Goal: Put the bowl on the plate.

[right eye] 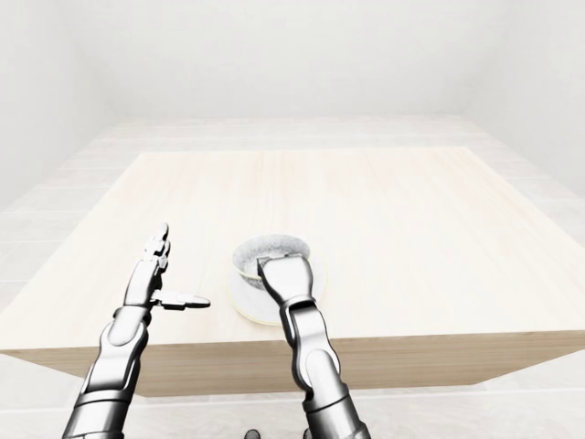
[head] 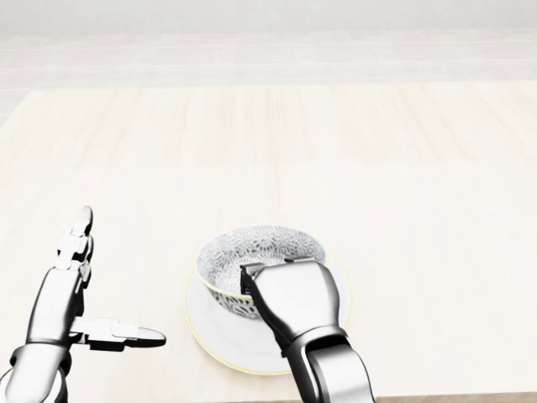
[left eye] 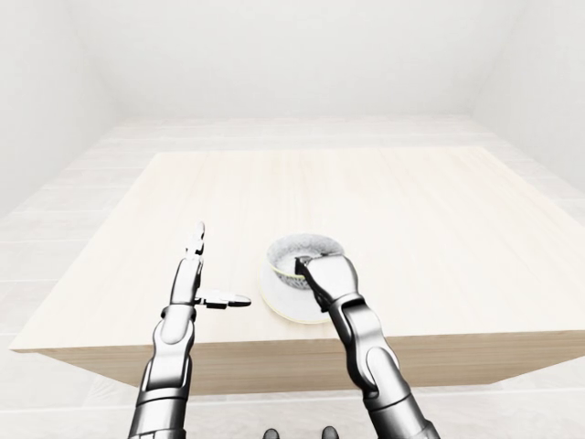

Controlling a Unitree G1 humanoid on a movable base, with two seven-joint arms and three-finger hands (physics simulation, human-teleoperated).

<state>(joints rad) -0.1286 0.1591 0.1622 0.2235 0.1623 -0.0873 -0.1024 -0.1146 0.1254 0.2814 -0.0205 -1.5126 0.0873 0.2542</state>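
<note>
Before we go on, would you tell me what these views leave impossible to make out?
Head view: the back of the right hand covers its fingers, so its grip on the bowl is unclear.
Every view: bowl wall and hand hide the bowl's underside, so contact with the plate is uncertain.

I see glossy silver-grey arms with darker joint seams. My left hand has slim, segmented fingers; my right hand shows a broad, smooth, boxy back.
</note>
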